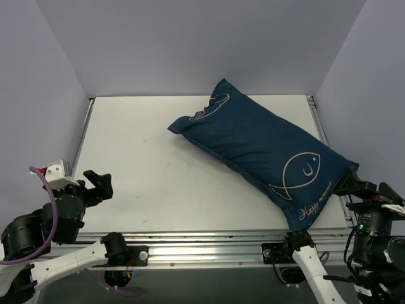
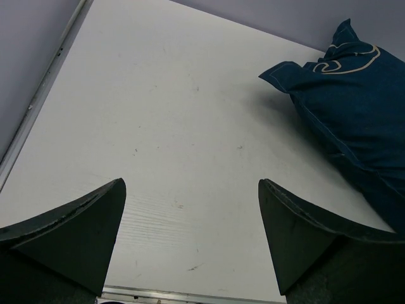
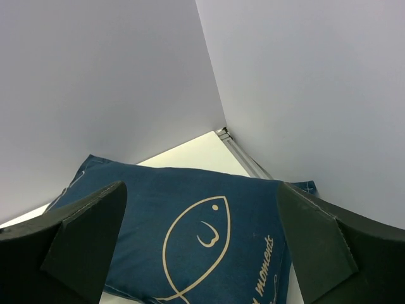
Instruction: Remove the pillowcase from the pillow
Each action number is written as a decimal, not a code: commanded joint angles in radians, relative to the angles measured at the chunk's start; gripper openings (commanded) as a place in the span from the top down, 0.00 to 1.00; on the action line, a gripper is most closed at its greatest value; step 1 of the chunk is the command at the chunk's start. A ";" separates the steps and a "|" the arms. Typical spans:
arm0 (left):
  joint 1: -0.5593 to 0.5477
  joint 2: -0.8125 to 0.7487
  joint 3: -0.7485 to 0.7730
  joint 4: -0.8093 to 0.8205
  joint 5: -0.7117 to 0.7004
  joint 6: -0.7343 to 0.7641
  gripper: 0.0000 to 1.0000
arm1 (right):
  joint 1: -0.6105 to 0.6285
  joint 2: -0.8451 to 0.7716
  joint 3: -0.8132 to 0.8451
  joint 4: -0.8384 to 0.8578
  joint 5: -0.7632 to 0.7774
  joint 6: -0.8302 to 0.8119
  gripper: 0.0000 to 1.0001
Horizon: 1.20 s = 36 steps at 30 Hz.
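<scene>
White flat worktop (image 1: 139, 183) holds the fat dark blue fish-print cloth pillowcase (image 1: 259, 149) on its right side, pillow hidden inside. The black left tool (image 2: 191, 183), far off, and black right tool (image 3: 200, 185), by its corner, both gape wide, holding nothing. Pinch too deep and the pillow may get dragged along too.

The plump navy fish-printed fabric pillowcase (image 1: 259, 152) blocks the right half of the flat white desk (image 1: 139, 171); the left half lies open, bounded by pale grey walls (image 1: 190, 44).
</scene>
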 commanded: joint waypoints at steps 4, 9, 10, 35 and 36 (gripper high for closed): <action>0.000 0.017 -0.025 0.049 -0.015 0.031 0.06 | 0.013 0.057 -0.019 0.033 -0.045 -0.019 0.00; -0.001 0.058 -0.042 0.163 -0.029 0.126 0.06 | 0.013 0.158 -0.033 0.013 -0.081 0.056 0.00; 0.000 0.075 -0.049 0.190 -0.025 0.146 0.06 | 0.013 0.211 -0.030 0.009 -0.085 0.084 0.00; 0.711 0.559 -0.160 0.666 0.807 0.482 0.06 | 0.271 1.483 0.197 0.344 -0.155 0.133 0.00; 0.712 0.554 -0.169 0.667 0.782 0.483 0.06 | 0.289 1.549 0.214 0.337 -0.138 0.130 0.00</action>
